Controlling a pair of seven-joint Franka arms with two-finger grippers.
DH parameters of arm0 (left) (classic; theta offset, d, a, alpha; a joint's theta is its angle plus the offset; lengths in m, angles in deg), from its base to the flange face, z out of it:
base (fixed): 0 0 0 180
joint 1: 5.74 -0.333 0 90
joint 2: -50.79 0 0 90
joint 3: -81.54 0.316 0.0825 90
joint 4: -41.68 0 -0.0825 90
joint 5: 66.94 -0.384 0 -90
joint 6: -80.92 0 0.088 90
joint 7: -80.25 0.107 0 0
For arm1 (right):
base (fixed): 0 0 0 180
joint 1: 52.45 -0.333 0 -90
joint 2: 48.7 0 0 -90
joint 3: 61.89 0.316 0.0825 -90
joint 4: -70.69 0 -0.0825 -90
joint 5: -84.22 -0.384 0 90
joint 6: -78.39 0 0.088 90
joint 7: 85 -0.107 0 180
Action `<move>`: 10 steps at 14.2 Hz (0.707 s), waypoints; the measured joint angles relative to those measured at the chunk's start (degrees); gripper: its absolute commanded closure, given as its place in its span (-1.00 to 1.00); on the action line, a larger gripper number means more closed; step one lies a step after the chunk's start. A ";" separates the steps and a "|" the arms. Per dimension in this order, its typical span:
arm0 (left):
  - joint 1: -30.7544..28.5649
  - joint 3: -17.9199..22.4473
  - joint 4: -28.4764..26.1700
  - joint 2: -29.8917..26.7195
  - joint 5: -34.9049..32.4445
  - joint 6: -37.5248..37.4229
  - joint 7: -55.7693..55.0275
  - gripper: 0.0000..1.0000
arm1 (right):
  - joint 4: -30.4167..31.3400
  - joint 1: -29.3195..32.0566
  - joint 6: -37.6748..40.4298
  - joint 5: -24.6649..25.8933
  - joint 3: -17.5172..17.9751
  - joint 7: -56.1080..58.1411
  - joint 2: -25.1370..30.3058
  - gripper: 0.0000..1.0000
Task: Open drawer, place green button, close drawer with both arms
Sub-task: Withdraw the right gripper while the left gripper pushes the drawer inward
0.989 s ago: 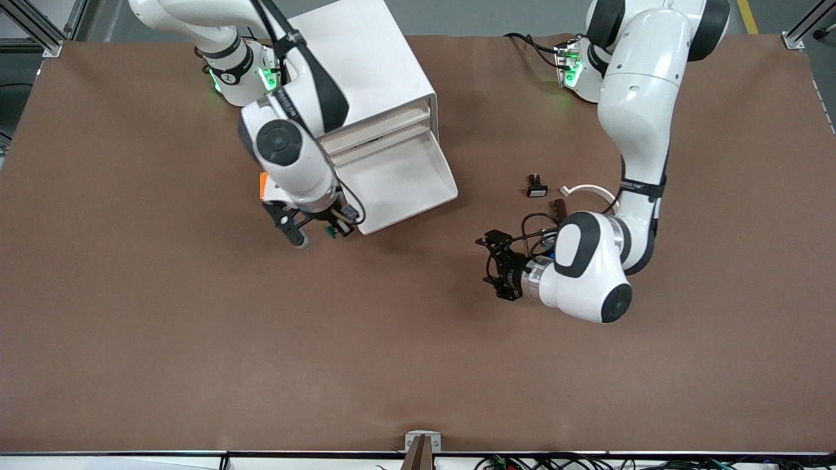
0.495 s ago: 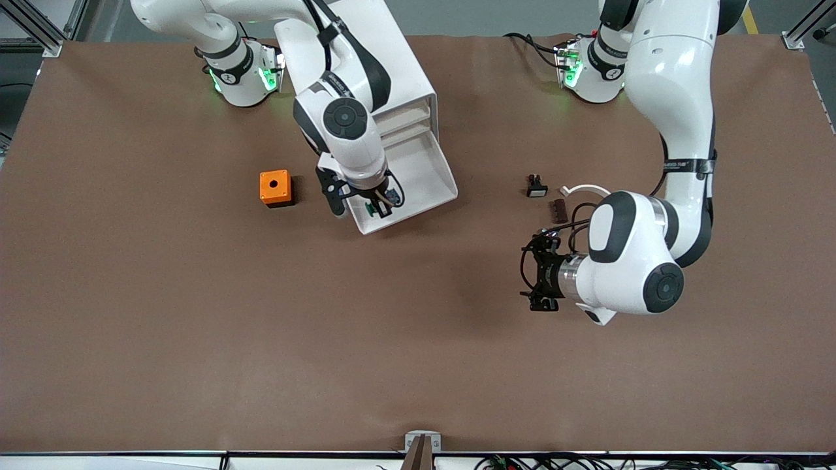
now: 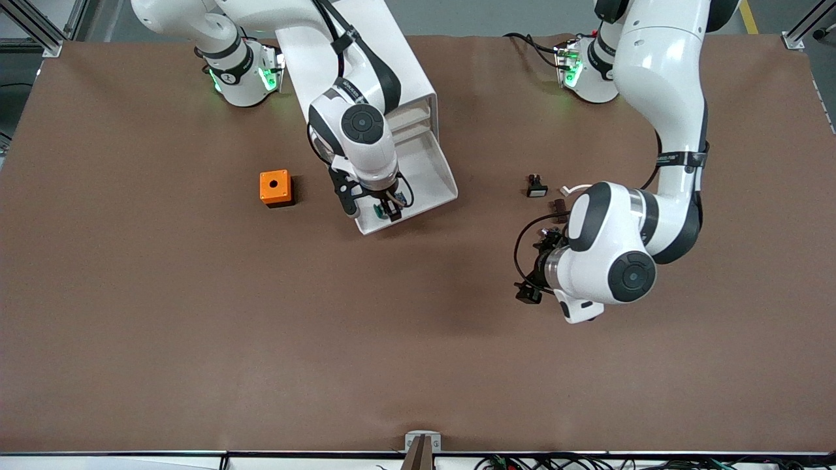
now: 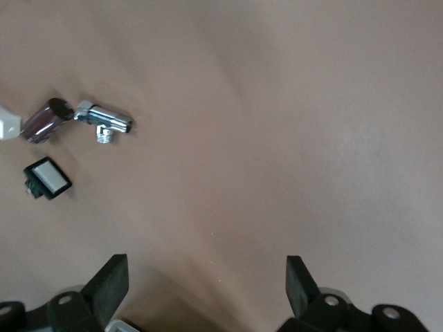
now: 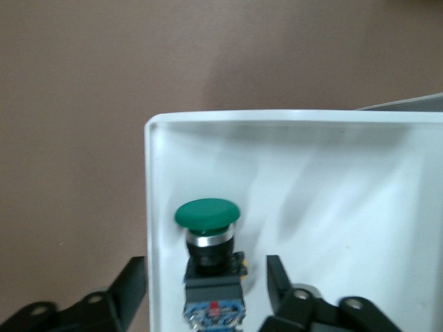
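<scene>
The drawer [image 3: 418, 179] stands pulled out of the white cabinet [image 3: 385, 72], its slanted lip toward the front camera. The right gripper [image 3: 372, 207] hangs over the drawer's front corner, the one toward the right arm's end of the table. Its fingers [image 5: 131, 283] are spread wide apart and touch nothing; one of them is over the brown table [image 3: 196, 326] just outside the drawer wall, the other over the tray.

The button [image 5: 208, 259] sits between those fingers, inside the drawer, close to the side wall and near the front corner. Its round green cap [image 5: 206, 213] shows at one end, then a silver ring, then the black-and-blue body. In the right wrist view its long axis runs away from the gripper, cap foremost toward the drawer's rim; whether it lies flat or stands tilted cannot be told.

The left gripper [image 3: 530, 274] moves high over bare table toward the left arm's end, its fingers [image 4: 111, 283] wide apart and empty. Near it lie a black switch [image 3: 536, 187] with a white cap, a dark brown piece [image 4: 43, 120] and a small metal fitting [image 4: 104, 123]. An orange box [image 3: 275, 188] sits beside the cabinet toward the right arm's end
</scene>
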 measured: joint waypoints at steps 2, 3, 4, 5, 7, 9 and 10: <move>2.07 -0.16 -2.04 0.26 -0.03 3.67 2.96 -1.00 | -2.06 0.36 2.97 0.00 -0.49 4.59 0.00 -1.00; 3.35 -0.30 -3.44 0.48 -0.04 6.35 4.05 -1.00 | -3.73 1.15 5.93 0.00 -0.75 8.71 0.02 -1.00; 4.88 -0.59 -5.04 0.72 -0.04 9.56 5.07 -1.00 | -5.80 2.43 9.64 0.00 -0.97 14.22 0.05 -1.00; 6.77 -0.93 -6.75 0.98 -0.05 13.24 5.80 -1.00 | -8.04 4.09 13.44 -0.01 -1.19 20.57 0.11 -1.00; 11.39 -1.28 -9.61 1.93 -0.07 19.87 6.99 -1.00 | -12.01 8.61 20.23 -0.02 -1.53 34.35 0.40 -1.00; 16.09 -1.39 -11.88 3.08 -0.14 24.77 7.49 -1.00 | -14.10 13.54 24.75 0.03 -1.85 47.47 1.02 -1.00; 18.08 -1.38 -12.86 3.48 -0.21 26.57 7.51 -1.00 | -14.51 15.91 26.07 0.08 -1.96 53.25 1.64 -1.00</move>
